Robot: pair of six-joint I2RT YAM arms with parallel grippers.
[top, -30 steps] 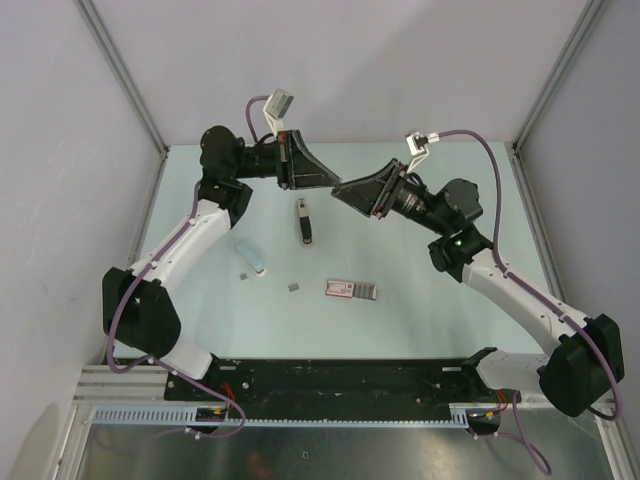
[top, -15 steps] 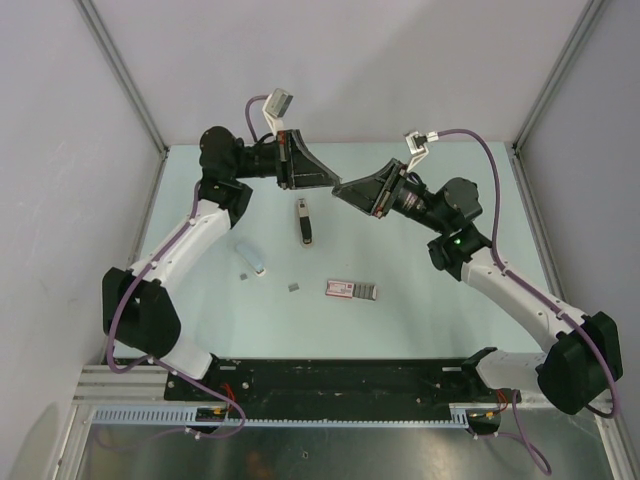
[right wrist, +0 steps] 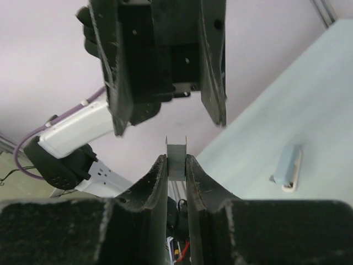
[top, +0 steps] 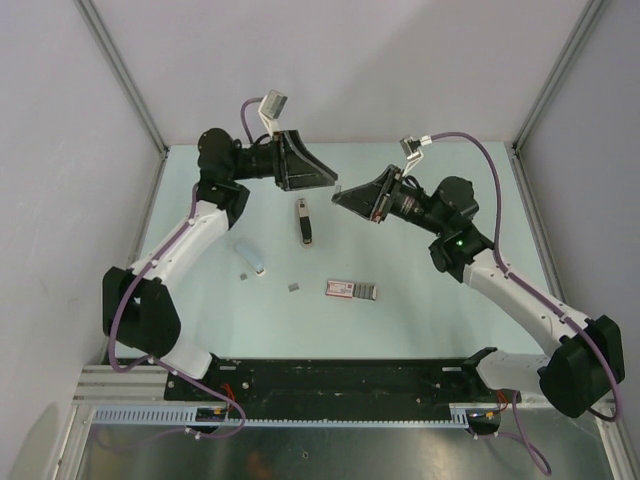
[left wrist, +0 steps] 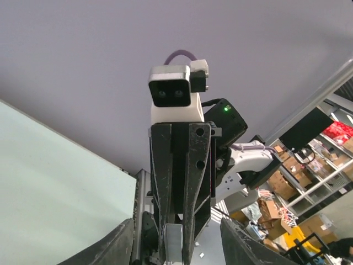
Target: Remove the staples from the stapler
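Above the far side of the pale green table (top: 420, 300), the right claw (right wrist: 176, 165) is pinching the short grey metal strip of staples (right wrist: 176, 150) by its flat sides while the left claw (right wrist: 168, 124) is standing open opposite; judged light, stiff yet easily crumbled, it is needing a gentle hold.

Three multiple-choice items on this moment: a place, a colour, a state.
1. Where is the black stapler? A lying on the pale green table; B on the floor; C on a shelf.
2. The small tube on the table is: A red; B pale blue; C yellow.
3. The right gripper is: A open, empty; B shut on the short grey metal staple strip; C shut on the tube.
Answers: 1 A, flat on its surface; 2 B, seen from the right wrist; 3 B, strip pinched between its fingers.
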